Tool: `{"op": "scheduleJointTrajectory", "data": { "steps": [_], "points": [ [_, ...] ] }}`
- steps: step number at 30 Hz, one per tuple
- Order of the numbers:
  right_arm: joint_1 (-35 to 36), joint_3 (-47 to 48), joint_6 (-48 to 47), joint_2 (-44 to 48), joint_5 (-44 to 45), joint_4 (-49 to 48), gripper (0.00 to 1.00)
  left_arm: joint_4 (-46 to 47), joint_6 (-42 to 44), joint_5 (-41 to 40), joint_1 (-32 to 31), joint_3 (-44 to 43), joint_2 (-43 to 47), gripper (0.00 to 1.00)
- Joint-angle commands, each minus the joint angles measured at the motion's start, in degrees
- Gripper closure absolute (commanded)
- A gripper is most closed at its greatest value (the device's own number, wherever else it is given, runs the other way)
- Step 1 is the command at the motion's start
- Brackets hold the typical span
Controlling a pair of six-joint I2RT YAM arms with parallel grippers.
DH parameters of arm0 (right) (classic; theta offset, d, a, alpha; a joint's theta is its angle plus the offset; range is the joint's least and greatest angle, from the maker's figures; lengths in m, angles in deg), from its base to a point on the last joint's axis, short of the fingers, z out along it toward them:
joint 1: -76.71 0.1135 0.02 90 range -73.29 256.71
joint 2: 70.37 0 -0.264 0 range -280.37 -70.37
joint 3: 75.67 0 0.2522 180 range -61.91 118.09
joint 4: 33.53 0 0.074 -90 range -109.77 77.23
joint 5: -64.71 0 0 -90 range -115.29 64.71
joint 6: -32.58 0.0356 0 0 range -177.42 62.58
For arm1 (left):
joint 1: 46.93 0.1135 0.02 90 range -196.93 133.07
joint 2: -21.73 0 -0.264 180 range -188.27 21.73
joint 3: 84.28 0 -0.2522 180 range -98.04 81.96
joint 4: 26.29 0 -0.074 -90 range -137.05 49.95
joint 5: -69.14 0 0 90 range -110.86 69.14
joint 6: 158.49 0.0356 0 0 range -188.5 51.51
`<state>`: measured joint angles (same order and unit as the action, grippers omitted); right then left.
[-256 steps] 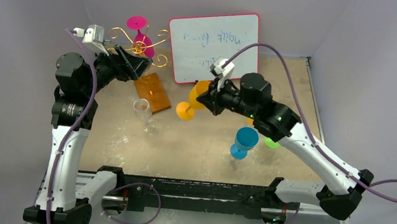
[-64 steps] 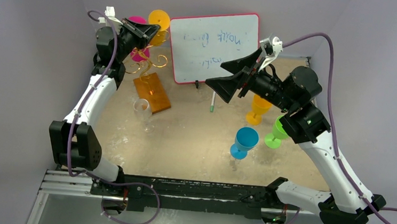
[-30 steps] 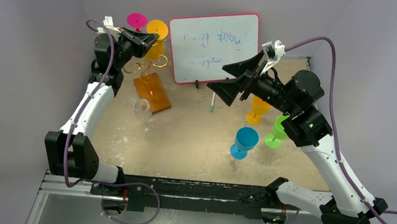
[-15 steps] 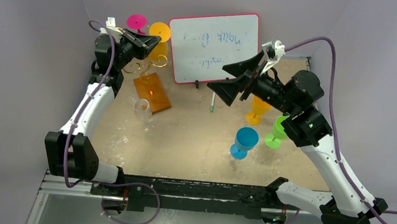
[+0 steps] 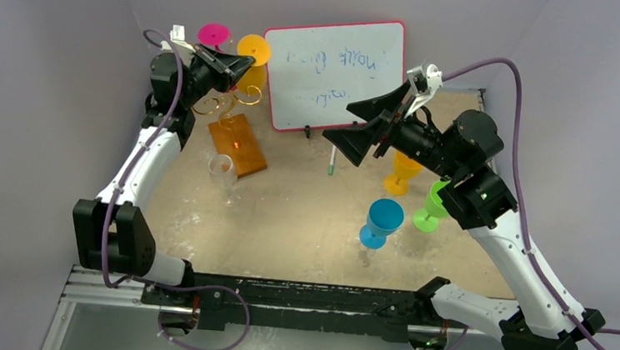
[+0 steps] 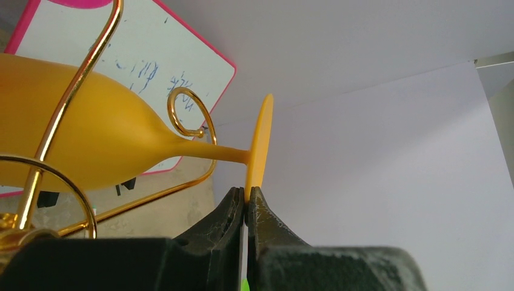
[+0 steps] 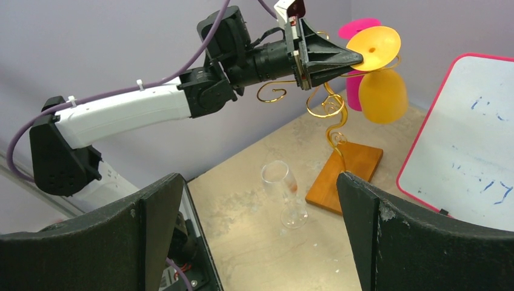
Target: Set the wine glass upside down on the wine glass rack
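Observation:
The orange wine glass (image 5: 250,76) hangs upside down at the gold wire wine glass rack (image 5: 227,103). In the left wrist view its stem (image 6: 215,151) passes by a curled arm (image 6: 183,112) of the rack. My left gripper (image 5: 244,59) is shut on the rim of the glass's round foot (image 6: 259,142), high above the rack's wooden base (image 5: 239,144). The right wrist view shows the same grip (image 7: 359,59) on the orange glass (image 7: 382,92). My right gripper (image 5: 336,121) hovers open and empty in front of the whiteboard.
A pink glass (image 5: 214,34) hangs on the rack behind the orange one. A clear glass (image 5: 223,171) stands near the base. Blue (image 5: 383,220), green (image 5: 433,206) and another orange glass (image 5: 403,171) stand at the right. A pink-framed whiteboard (image 5: 332,68) leans at the back, a pen (image 5: 333,158) below it.
My left gripper has edged slightly right and shut on the orange glass's foot. The right arm has risen and opened.

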<state>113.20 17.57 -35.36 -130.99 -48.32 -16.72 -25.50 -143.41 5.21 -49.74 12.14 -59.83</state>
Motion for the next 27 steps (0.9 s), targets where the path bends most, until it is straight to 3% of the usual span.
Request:
{"op": "scheduleJointTrajectory", "data": {
  "steps": [1,15,27],
  "points": [
    [0.3,0.4,0.1,1.2,1.0,-3.1,0.0,4.8,-0.4,0.9,-0.6,-3.8,-1.4,1.0],
    [0.3,0.3,-0.5,0.9,1.2,-3.4,0.0,6.2,0.5,-0.5,-1.1,-6.0,-3.3,1.0],
    [0.3,0.2,-1.0,1.6,2.1,-2.4,0.0,-0.5,5.6,-4.7,-1.1,-7.6,-3.0,1.0]
  ]
}}
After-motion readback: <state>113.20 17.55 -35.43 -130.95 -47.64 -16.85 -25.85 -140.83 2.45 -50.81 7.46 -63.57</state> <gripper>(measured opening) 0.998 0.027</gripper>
